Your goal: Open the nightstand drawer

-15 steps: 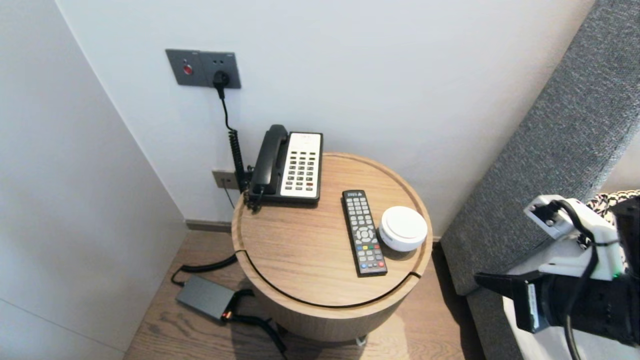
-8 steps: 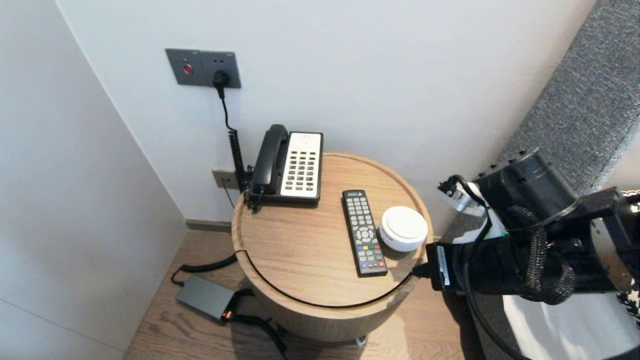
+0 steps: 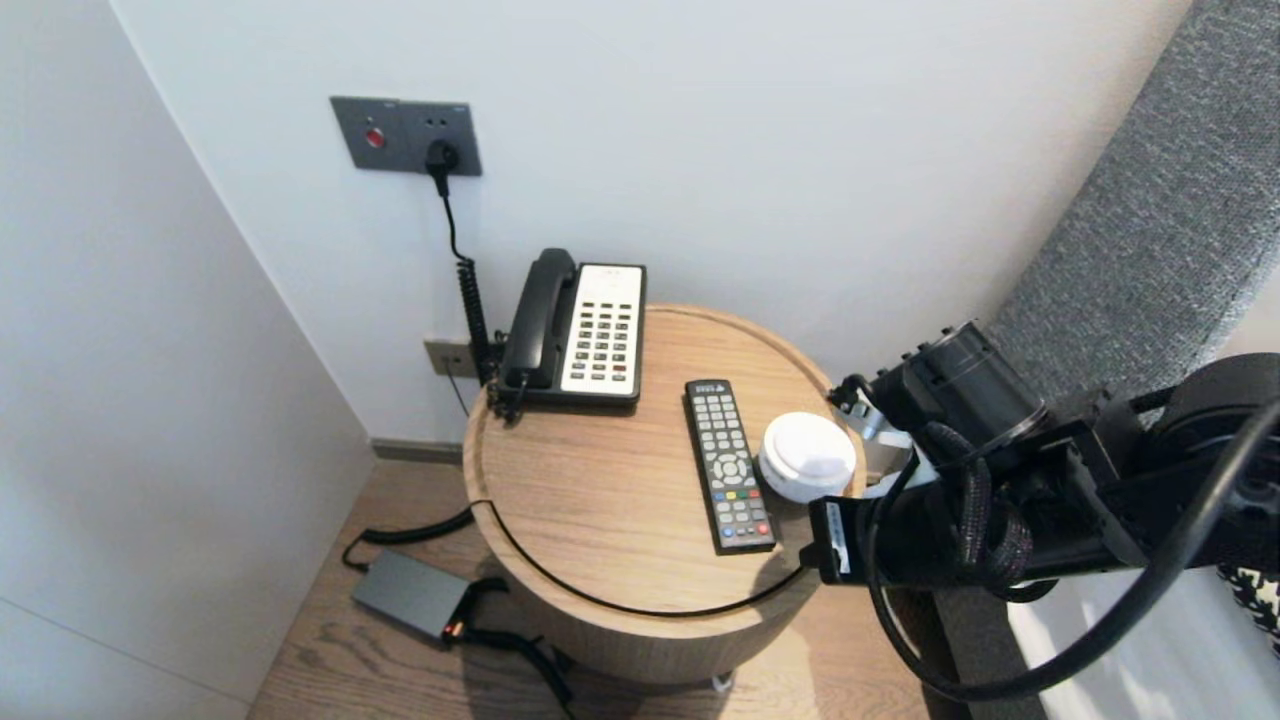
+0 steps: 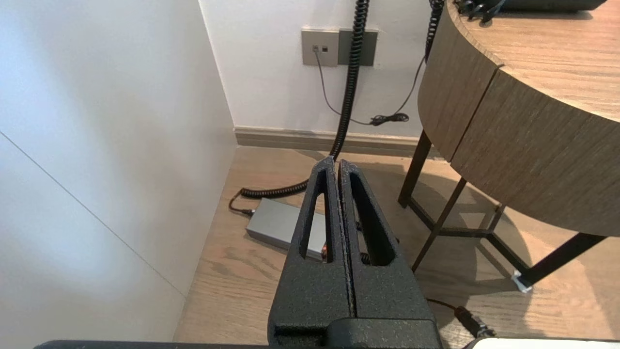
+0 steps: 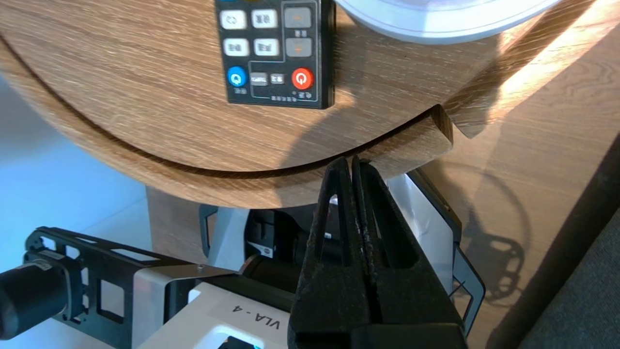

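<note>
A: Right gripper (image 3: pixel 806 556), placed against the round wooden table (image 3: pixel 600 500)?

B: Hangs over the table's rim on the side nearest the robot, tips close by the notch in that rim. Cannot tell whether touching the wood.

A: Fingers?

B: Pressed flat together, pinching nothing.

A: Nearest on the table?

B: Remote control (image 3: pixel 728 465). Lies flat on the table's right half, power-button end toward that same rim, just short of the tips. Apart from them.

A: Beside it?

B: White round lidded box (image 3: pixel 806 455), standing at the table's right edge, just beside the remote's middle. Cannot tell whether touching.

A: Back of the table?

B: Black-and-white desk telephone (image 3: pixel 585 330), set at the table's far left rim, handset in its cradle. Behind that rim, a coiled cord (image 3: pixel 472 300) hanging down the wall from a grey wall socket (image 3: pixel 405 135).

A: Left gripper (image 4: pixel 335 162)?

B: Parked low, left of the table and below its top, above the wooden floor. Fingers closed tight against each other, empty. Points toward a grey power adapter (image 4: pixel 283 225) lying on the floor near the table's legs.
</note>
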Controlling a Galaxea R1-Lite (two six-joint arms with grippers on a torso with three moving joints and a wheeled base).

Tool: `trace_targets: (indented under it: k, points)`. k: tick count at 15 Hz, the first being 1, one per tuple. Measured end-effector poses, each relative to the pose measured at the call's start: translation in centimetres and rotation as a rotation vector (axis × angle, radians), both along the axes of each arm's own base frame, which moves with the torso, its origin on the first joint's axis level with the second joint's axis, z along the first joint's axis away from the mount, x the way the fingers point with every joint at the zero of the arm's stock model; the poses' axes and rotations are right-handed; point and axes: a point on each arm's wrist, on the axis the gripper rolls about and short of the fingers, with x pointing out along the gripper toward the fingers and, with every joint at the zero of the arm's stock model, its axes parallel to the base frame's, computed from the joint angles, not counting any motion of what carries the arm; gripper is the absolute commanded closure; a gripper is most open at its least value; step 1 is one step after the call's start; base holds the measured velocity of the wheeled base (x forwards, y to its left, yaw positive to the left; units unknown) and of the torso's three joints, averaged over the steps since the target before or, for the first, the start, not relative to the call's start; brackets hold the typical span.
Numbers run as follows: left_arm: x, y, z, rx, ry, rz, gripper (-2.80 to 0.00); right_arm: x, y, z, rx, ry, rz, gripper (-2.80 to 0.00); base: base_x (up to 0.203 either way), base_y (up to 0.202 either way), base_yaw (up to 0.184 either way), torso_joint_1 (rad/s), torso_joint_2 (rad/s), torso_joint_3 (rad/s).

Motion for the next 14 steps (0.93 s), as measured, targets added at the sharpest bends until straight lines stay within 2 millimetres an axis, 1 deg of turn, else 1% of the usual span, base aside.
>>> trace_targets:
  k: [8, 14]
  points:
    - [0.0, 0.0, 0.0, 0.0, 0.0, 0.0, 0.0, 0.4, 0.4, -1.3, -0.028, 0.035, 0.005, 0.0, 0.0, 0.0, 0.0, 0.0, 0.0, 0.0]
    - [0.0, 0.0, 0.0, 0.0, 0.0, 0.0, 0.0, -0.1, 0.1, -1.9, -0.044, 0.053, 0.012, 0.0, 0.0, 0.0, 0.0, 0.0, 0.0, 0.0]
